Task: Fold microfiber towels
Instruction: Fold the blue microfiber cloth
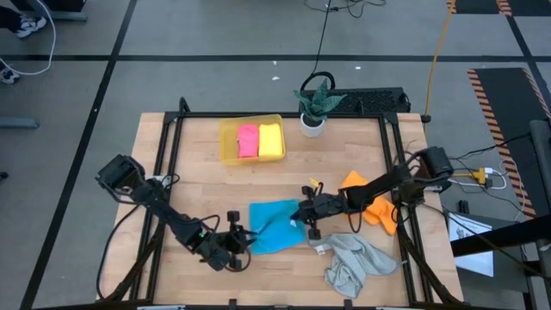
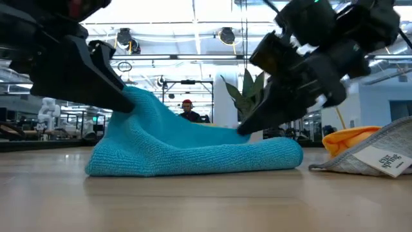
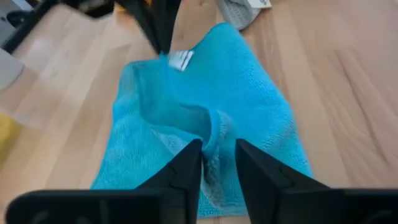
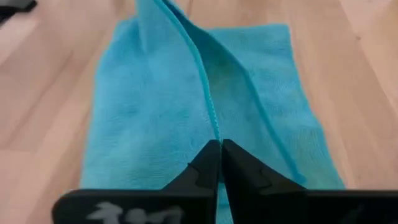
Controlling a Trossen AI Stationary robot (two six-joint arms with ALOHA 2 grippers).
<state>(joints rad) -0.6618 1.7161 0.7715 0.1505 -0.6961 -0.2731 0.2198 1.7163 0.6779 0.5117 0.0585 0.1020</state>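
Wooden desk [image 1: 198, 185], light plank top, black frame rails along the left and right sides.

On it:
- blue microfiber towel [image 1: 274, 226], near centre, lying partly folded with one ridge lifted off the surface
- light grey towel [image 1: 357, 265], crumpled, near right corner, white label showing
- orange towel [image 1: 372, 205], bunched, right side, just beyond the grey one
- translucent yellow tray [image 1: 227, 141], far side left of centre; pink and yellow folded towels sit inside it, not on the wood
- small potted plant [image 1: 314, 108] in a white pot, far edge, right of the tray
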